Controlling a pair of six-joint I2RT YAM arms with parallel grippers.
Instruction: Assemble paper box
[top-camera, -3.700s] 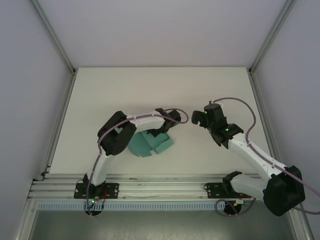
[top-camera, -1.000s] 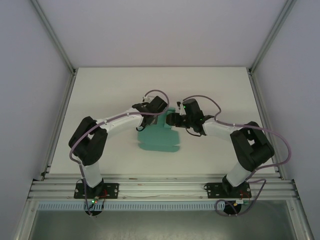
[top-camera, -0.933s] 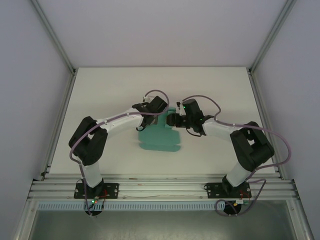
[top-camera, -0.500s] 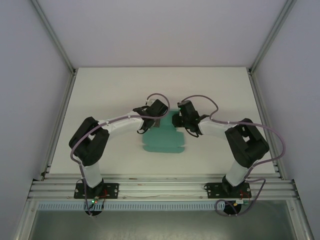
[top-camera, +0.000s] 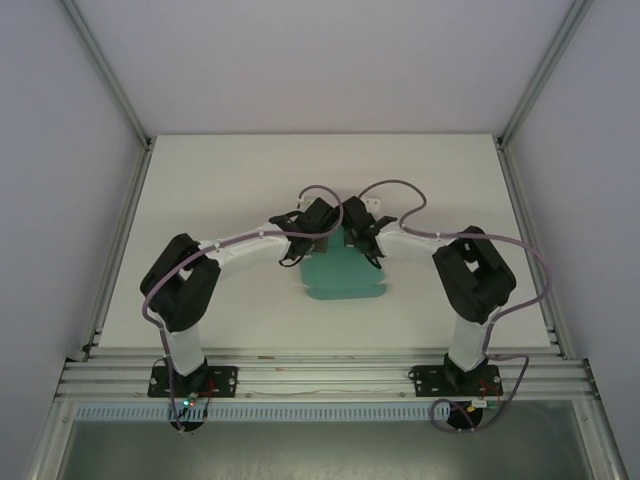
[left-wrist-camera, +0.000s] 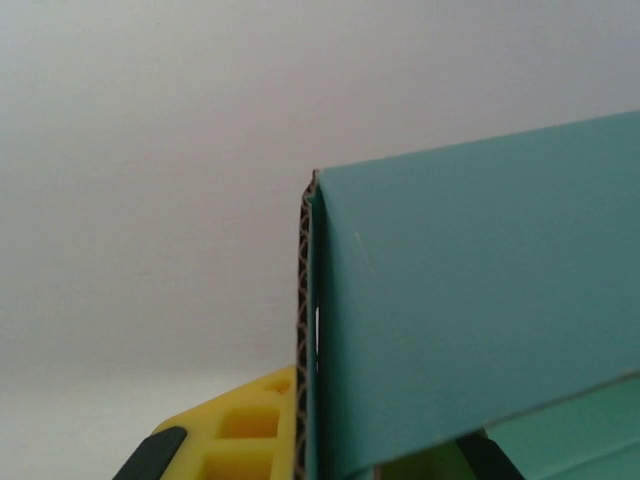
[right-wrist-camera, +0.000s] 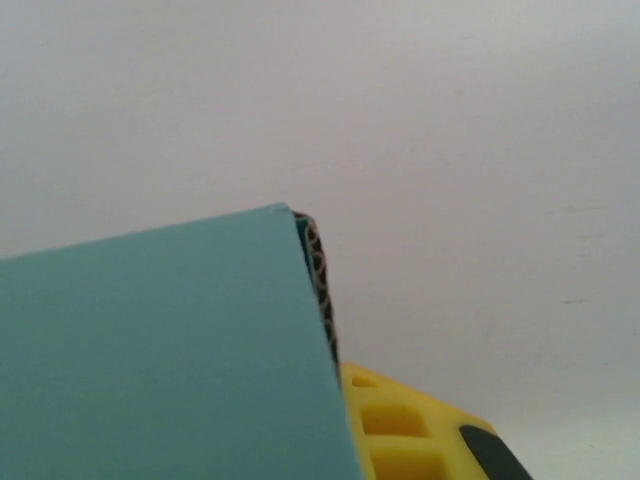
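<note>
The teal-green paper box (top-camera: 345, 277) lies partly folded at the table's centre, its far edge lifted between the two grippers. My left gripper (top-camera: 318, 224) holds the far-left part and my right gripper (top-camera: 357, 226) the far-right part, nearly touching each other. In the left wrist view a teal panel (left-wrist-camera: 470, 320) with a corrugated edge stands flush against a yellow finger (left-wrist-camera: 240, 435). In the right wrist view the teal panel (right-wrist-camera: 160, 360) presses against a yellow finger (right-wrist-camera: 405, 435). The card hides the other finger of the right gripper and part of the left gripper's.
The white table (top-camera: 200, 180) stretches on all sides of the box. Aluminium frame posts (top-camera: 110, 90) rise at the back corners, and a rail (top-camera: 320, 375) with the arm bases runs along the near edge.
Both grippers have moved toward each other along the box's far edge. The card has shifted right and its outline has become narrower and more folded.
</note>
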